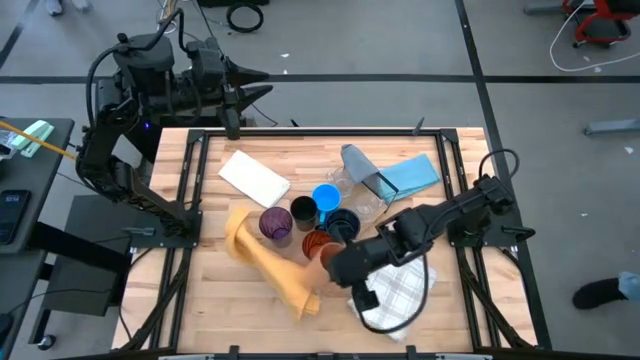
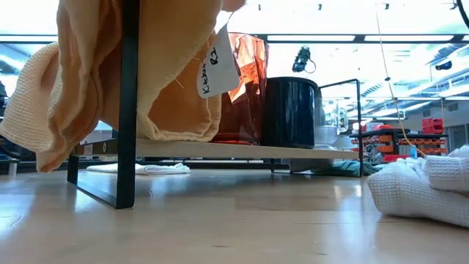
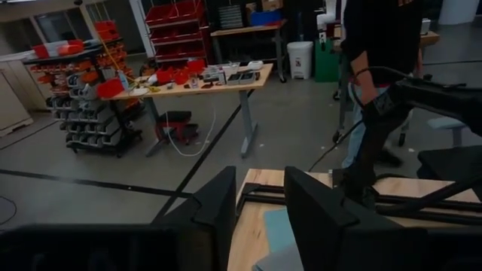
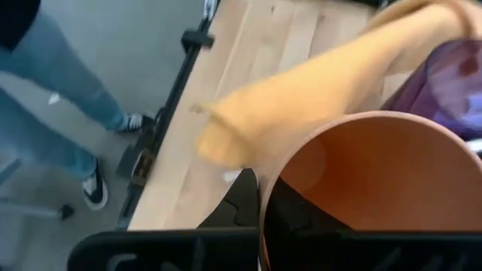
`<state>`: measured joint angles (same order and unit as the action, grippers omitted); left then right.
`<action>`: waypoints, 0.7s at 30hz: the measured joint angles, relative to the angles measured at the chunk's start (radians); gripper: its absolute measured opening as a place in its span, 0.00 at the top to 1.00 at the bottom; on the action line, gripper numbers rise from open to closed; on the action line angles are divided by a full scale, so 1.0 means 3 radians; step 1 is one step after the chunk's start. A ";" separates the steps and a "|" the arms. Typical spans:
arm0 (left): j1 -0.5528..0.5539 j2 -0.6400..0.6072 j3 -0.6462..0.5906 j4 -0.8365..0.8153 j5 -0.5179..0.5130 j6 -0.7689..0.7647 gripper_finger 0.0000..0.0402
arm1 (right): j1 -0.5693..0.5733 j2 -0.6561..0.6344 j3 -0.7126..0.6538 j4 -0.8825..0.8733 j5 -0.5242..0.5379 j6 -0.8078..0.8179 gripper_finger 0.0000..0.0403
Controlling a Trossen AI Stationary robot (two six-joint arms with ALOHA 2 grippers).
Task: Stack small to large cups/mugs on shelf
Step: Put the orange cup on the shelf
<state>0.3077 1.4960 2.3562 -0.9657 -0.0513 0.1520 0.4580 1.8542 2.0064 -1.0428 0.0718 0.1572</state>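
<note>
Several cups are bunched at the table's middle: a purple cup point(image 1: 276, 224), a black cup point(image 1: 304, 212), a bright blue mug point(image 1: 326, 198), a dark navy mug point(image 1: 344, 224), a clear cup point(image 1: 357, 196) and an orange cup point(image 1: 318, 244). My right gripper point(image 1: 336, 258) reaches in from the right and is shut on the orange cup point(image 4: 361, 173). The low view shows a red-tinted cup point(image 2: 246, 88) and a dark mug point(image 2: 290, 111) standing on a shelf board point(image 2: 242, 151). My left gripper point(image 1: 234, 98) waits open beyond the table's far left corner. My right gripper holds the orange cup by its rim point(image 4: 261, 202), one finger inside the cup point(image 4: 301, 220) and one outside point(image 4: 239, 202). The fingers come slanting down from the table's near right side. The cup's base is lifted clear.
A yellow cloth point(image 1: 268, 258) lies near-left of the cups and hangs over the shelf frame point(image 2: 129, 103) in the low view. A white cloth point(image 1: 255, 178), a blue-grey cloth point(image 1: 392, 175) and a checked white cloth point(image 1: 397, 293) lie around. A person point(image 4: 53, 113) stands by the table.
</note>
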 joint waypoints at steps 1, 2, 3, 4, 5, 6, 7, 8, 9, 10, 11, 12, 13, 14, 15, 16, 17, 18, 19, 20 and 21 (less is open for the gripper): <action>0.0000 0.0000 0.0000 0.0000 -0.0001 0.0000 0.69 | -0.0025 0.0007 0.0000 0.0070 0.0000 -0.0002 0.99; 0.0000 0.0000 0.0000 0.0000 -0.0001 0.0000 0.70 | -0.0041 0.0012 0.0000 0.0103 0.0000 -0.0009 0.99; 0.0000 0.0000 0.0000 0.0000 0.0000 0.0005 0.70 | -0.0054 0.0022 -0.0001 0.0095 0.0000 -0.0022 0.99; 0.0000 0.0000 -0.0001 0.0000 -0.0001 0.0005 0.70 | -0.0075 0.0044 -0.0001 0.0113 -0.0001 -0.0056 0.99; 0.0000 0.0000 0.0000 0.0000 0.0000 0.0005 0.71 | -0.0097 0.0056 -0.0001 0.0169 -0.0004 -0.0099 0.99; 0.0000 0.0000 0.0000 -0.0001 0.0001 0.0005 0.71 | -0.0104 0.0075 -0.0001 0.0208 -0.0002 -0.0150 0.99; 0.0000 0.0000 0.0000 -0.0002 0.0002 0.0004 0.71 | -0.0126 0.0113 -0.0003 0.0239 -0.0005 -0.0185 0.99; 0.0000 0.0000 0.0000 -0.0002 0.0000 0.0004 0.71 | -0.0152 0.0132 -0.0003 0.0295 -0.0006 -0.0224 0.99; 0.0000 0.0000 0.0000 -0.0010 0.0000 0.0004 0.71 | -0.0168 0.0160 -0.0003 0.0346 -0.0017 -0.0276 0.99; 0.0000 0.0000 0.0000 -0.0017 0.0001 0.0004 0.71 | -0.0184 0.0180 -0.0003 0.0369 -0.0043 -0.0308 0.99; 0.0000 0.0000 0.0000 -0.0017 0.0000 0.0004 0.71 | -0.0204 0.0203 -0.0003 0.0365 -0.0055 -0.0345 0.99; 0.0000 0.0000 0.0000 -0.0020 0.0000 0.0004 0.71 | -0.0226 0.0223 -0.0003 0.0364 -0.0057 -0.0359 0.99; 0.0000 0.0000 -0.0001 -0.0022 0.0002 0.0004 0.71 | -0.0241 0.0232 -0.0003 0.0366 -0.0057 -0.0381 0.99; 0.0000 0.0000 0.0000 -0.0022 0.0002 0.0004 0.70 | -0.0246 0.0238 -0.0004 0.0359 -0.0056 -0.0406 0.99; 0.0000 0.0000 -0.0001 -0.0022 0.0000 0.0005 0.70 | -0.0249 0.0248 -0.0005 0.0358 -0.0055 -0.0436 0.99; 0.0000 0.0000 0.0000 -0.0023 0.0001 0.0005 0.70 | -0.0265 0.0257 -0.0005 0.0378 -0.0063 -0.0472 0.99; 0.0000 0.0000 0.0000 -0.0023 0.0000 0.0004 0.70 | -0.0276 0.0260 -0.0005 0.0394 -0.0069 -0.0503 0.99; 0.0000 0.0000 0.0000 -0.0024 0.0001 0.0005 0.70 | -0.0278 0.0268 -0.0005 0.0392 -0.0083 -0.0523 0.99; 0.0000 0.0000 0.0000 -0.0023 0.0001 0.0005 0.70 | -0.0286 0.0288 -0.0005 0.0404 -0.0091 -0.0550 0.99; 0.0000 0.0000 0.0000 -0.0023 0.0001 0.0005 0.71 | -0.0300 0.0303 -0.0005 0.0449 -0.0104 -0.0590 0.99; 0.0000 0.0000 0.0000 -0.0024 0.0000 0.0005 0.71 | -0.0304 0.0324 -0.0005 0.0483 -0.0126 -0.0636 0.99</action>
<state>0.3077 1.4960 2.3562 -0.9730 -0.0513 0.1535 0.3668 1.9513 2.0048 -0.8978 0.0341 -0.0337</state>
